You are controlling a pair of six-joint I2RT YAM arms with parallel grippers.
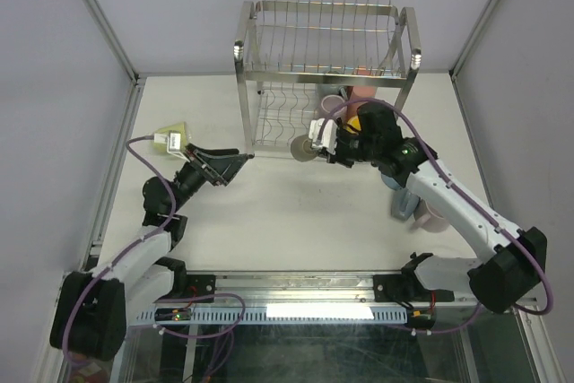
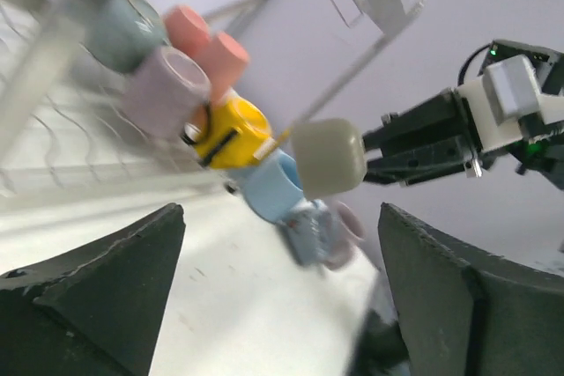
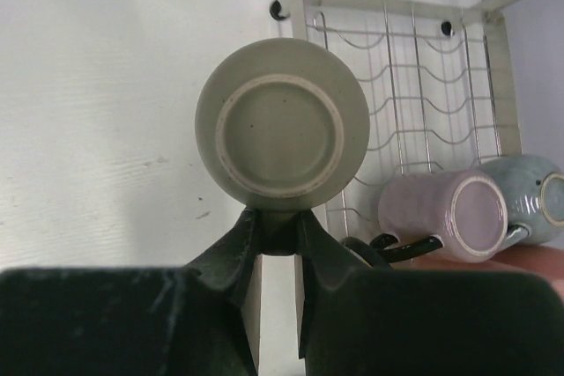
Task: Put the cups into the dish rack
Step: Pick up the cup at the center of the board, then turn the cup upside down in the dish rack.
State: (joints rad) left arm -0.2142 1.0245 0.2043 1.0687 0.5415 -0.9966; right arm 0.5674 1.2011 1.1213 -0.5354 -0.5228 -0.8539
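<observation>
One grey-beige cup (image 3: 280, 123) hangs in the air just in front of the dish rack (image 1: 242, 87), level with its lower tier. The right gripper (image 3: 275, 217) has its jaws pinched narrow at the cup's lower edge, apparently on the handle (the fingers hide most of it). That grip leaves the body free and upside down, base up and mouth toward the table. The pose looks chosen so the cup can go mouth-down onto the rack's wire floor.

A mauve cup (image 3: 445, 215) and a grey-blue cup (image 3: 529, 195) stand upside down at the right end of the lower tier. A yellow cup (image 2: 231, 132) and pink cups (image 2: 216, 50) crowd close by them. The left part of that tier shows bare wire, which is probably why the cup is held there.

The left gripper (image 1: 235, 168) sits left of the rack, well above the table (image 1: 296, 213), spread wide and holding nothing, seemingly parked clear. A blue cup (image 1: 404, 204) and a pinkish cup (image 1: 433, 220) wait on the table, out in front of the rack's right side.
</observation>
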